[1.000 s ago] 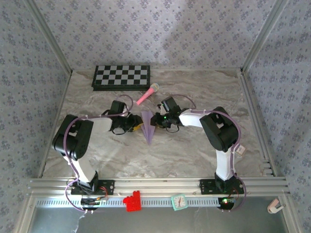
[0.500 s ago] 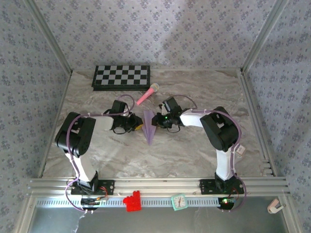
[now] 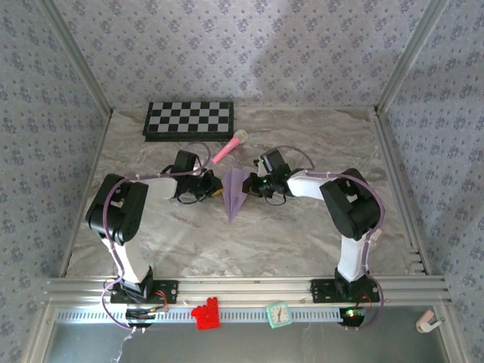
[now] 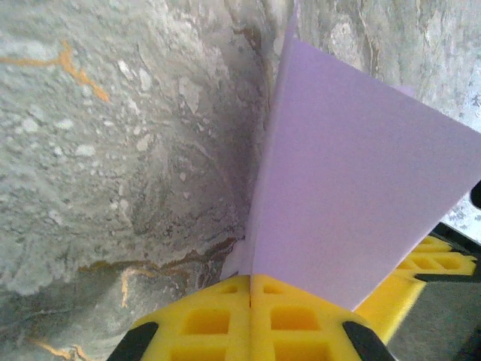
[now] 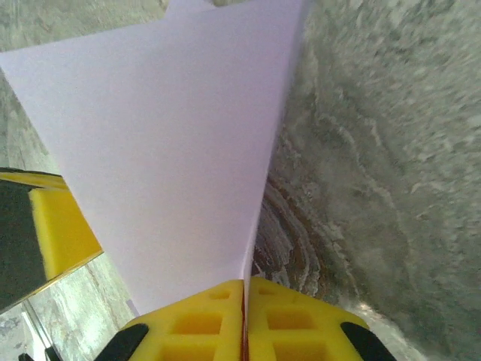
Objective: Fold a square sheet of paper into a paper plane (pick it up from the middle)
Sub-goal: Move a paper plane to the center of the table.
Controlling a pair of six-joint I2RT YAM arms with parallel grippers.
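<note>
Left gripper, right gripper clamp plane (outline cropped).

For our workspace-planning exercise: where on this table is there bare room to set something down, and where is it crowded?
Free: the near strip of table between the paper plane and the near edge; the far right corner, beyond the pink microphone. Crowded: the centre, where the left gripper and right gripper pinch the plane.

The paper plane is cropped in both wrist views.
</note>
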